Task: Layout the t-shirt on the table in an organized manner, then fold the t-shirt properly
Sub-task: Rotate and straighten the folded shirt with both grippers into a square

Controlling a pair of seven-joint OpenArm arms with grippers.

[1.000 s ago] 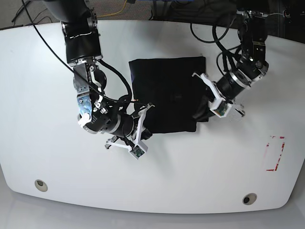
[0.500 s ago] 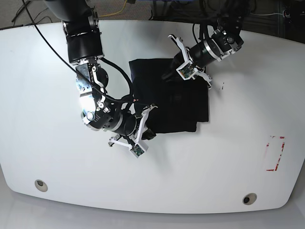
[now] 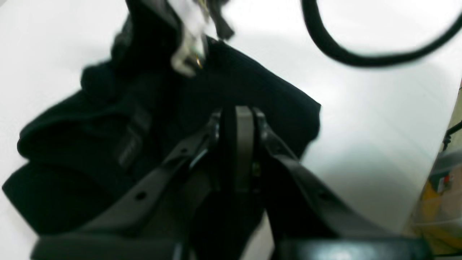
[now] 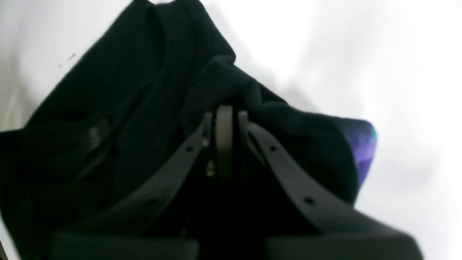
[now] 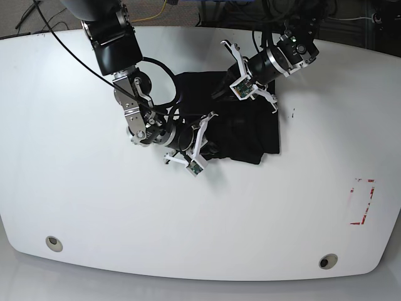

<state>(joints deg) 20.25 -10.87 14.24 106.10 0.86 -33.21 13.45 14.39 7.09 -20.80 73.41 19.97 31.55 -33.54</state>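
Near the upper centre of the base view, the t-shirt lies bunched on the table. Both arms reach over it: left gripper hovers shut and empty above it, right gripper pinches its lower-left fold, jaws closed.

We see a robotics lab: a glossy white table with round holes and a red outline mark, two black robot arms with cables, and a yellow cable on the floor behind.
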